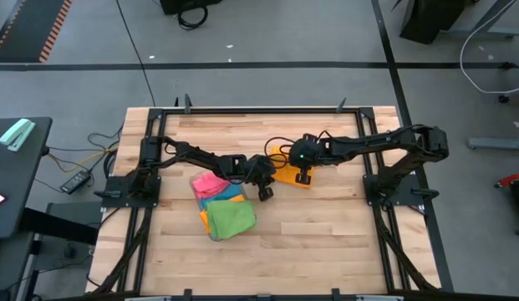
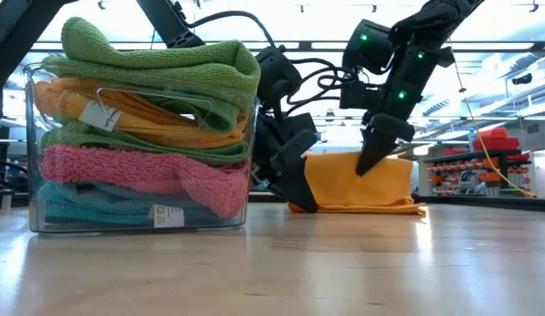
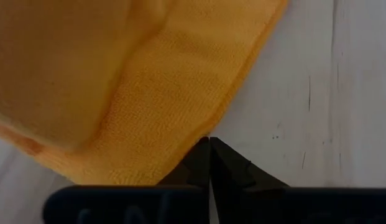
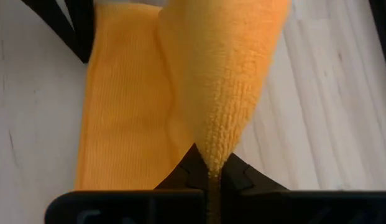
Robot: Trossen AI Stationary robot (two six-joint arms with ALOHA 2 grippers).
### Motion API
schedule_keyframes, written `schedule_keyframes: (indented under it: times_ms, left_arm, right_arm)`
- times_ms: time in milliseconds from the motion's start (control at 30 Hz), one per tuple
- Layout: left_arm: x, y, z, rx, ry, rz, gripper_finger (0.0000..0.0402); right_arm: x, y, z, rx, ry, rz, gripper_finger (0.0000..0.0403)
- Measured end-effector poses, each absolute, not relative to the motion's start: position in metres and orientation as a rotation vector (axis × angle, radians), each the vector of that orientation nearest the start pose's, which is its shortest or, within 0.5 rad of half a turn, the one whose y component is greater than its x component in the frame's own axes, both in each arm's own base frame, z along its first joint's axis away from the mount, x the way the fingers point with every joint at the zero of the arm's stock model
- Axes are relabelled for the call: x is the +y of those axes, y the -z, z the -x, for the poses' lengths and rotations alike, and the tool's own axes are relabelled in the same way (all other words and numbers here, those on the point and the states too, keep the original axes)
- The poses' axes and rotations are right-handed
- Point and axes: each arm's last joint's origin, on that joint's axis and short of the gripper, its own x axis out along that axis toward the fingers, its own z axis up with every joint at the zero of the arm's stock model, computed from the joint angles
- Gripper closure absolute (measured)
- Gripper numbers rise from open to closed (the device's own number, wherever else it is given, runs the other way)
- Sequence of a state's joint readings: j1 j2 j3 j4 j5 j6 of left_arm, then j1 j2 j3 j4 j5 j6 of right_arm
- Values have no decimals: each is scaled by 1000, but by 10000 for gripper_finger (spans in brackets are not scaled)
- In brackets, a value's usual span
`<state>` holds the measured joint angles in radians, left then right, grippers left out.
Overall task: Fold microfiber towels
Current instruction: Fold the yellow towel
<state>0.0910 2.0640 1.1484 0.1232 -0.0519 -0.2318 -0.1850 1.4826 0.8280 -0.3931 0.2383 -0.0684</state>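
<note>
Two robot arms meet over an orange microfiber towel (image 1: pixel 288 175) lying near the middle of the wooden table (image 1: pixel 326 242), mid-fold. The right gripper (image 4: pixel 212 176) has its fingers pressed together on a pinch of the orange cloth, which rises in a ridge from the fingertips in its wrist view. The left gripper (image 3: pixel 209 144) sits at the towel's edge with its fingers fully together; its wrist view shows the tips meeting right where the hem ends, and whether any cloth is caught between them cannot be told. Just beside the pair, toward the left arm, a clear plastic tray (image 2: pixel 246 189) holds a stack of folded towels (image 2: pixel 145 132) in green, orange, pink and blue.

To fold well from here, the right gripper would likely need to carry its pinch over toward the left one, which stays low at the towel's edge, so the carried edge lands square on the far edge rather than skewed. The left grip looks marginal; if it holds nothing, that side may shift and wrinkle. Lifting only enough to clear the lower layer should keep the towel from dragging across the wood.
</note>
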Motion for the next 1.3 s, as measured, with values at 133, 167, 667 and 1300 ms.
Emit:
schedule_keyframes:
  times_ms: [133, 167, 667, 1300]
  left_arm:
    - [39, -109, -408, 773, -231, 236, 379]
    - [39, -109, -408, 772, -233, 239, 379]
    - [39, -110, -408, 768, -243, 255, 378]
    - [41, -110, -408, 763, -259, 284, 381]
  right_arm:
    - [-52, -173, -275, 1084, 358, 119, 390]
    - [-49, -172, -276, 1084, 389, 152, 390]
    - [-21, -160, -275, 1073, 471, 290, 391]
    - [-13, -150, -275, 1021, 302, 38, 332]
